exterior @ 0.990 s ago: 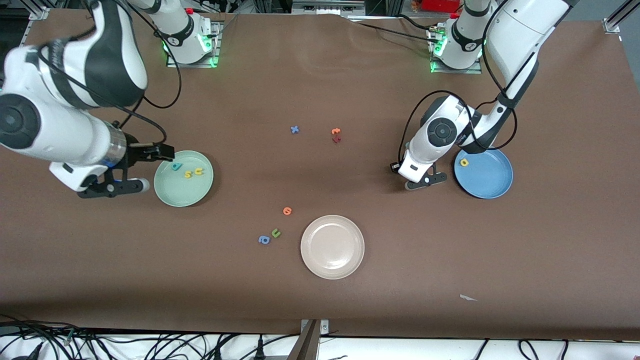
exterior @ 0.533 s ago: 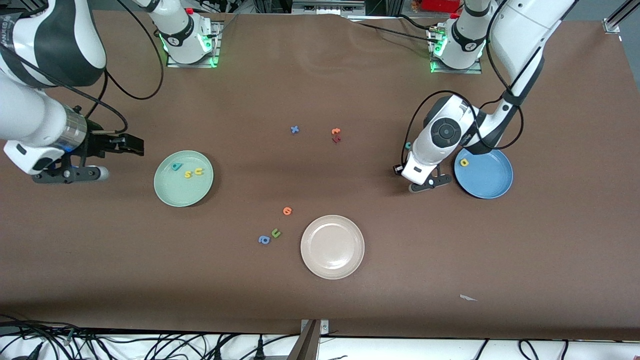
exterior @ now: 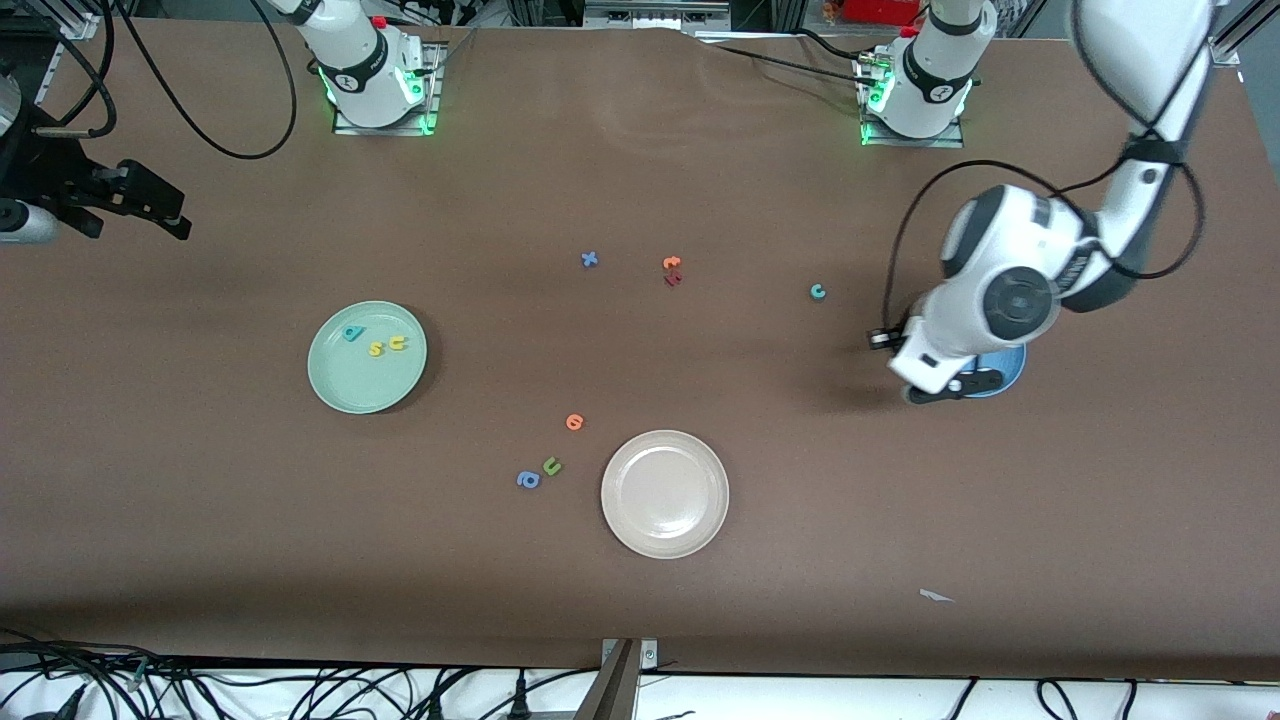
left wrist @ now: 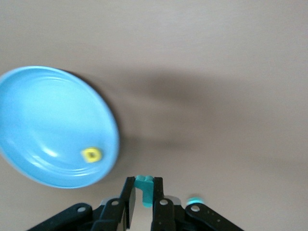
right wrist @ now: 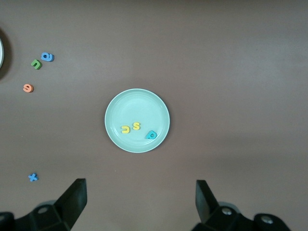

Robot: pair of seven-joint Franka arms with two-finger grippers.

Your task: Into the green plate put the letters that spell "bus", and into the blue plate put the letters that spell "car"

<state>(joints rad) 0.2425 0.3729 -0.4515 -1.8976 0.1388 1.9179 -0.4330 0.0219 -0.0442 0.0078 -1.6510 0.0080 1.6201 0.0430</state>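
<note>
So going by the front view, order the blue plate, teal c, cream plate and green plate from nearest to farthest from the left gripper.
Left gripper:
1. Blue plate, underneath it.
2. Teal c, beside it.
3. Cream plate, mid-table.
4. Green plate, toward the right arm's end.

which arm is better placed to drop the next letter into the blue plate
Left. The left gripper is shut on a thin pale-teal letter beside the blue plate. The right gripper is open, empty, high up near the green plate.
</note>
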